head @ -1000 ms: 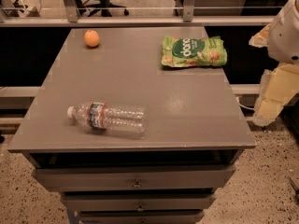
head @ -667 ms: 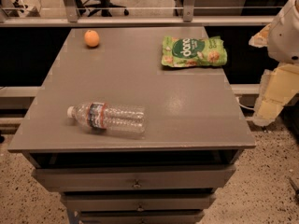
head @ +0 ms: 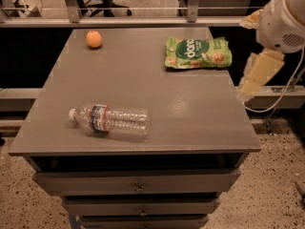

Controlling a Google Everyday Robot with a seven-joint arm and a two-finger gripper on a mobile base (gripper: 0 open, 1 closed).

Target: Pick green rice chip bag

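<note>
grey surface (head: 190, 118) on top, drawers (head: 138, 182) underneath, speckled floor all around. the green chip bag (head: 198, 53) lies flat near the far right corner of the surface, logo facing up. an orange (head: 94, 38) sits at the far left, well apart from it. a clear water bottle (head: 110, 120) lies on its side near the front left. the tool (head: 257, 75) hangs off the right edge, beside the surface and not touching the bag; it is open.

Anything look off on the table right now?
Only the clear plastic water bottle lies on its side, front left. The crinkly light-green rice chip bag lies flat; the claw hangs right of the grey table.
</note>
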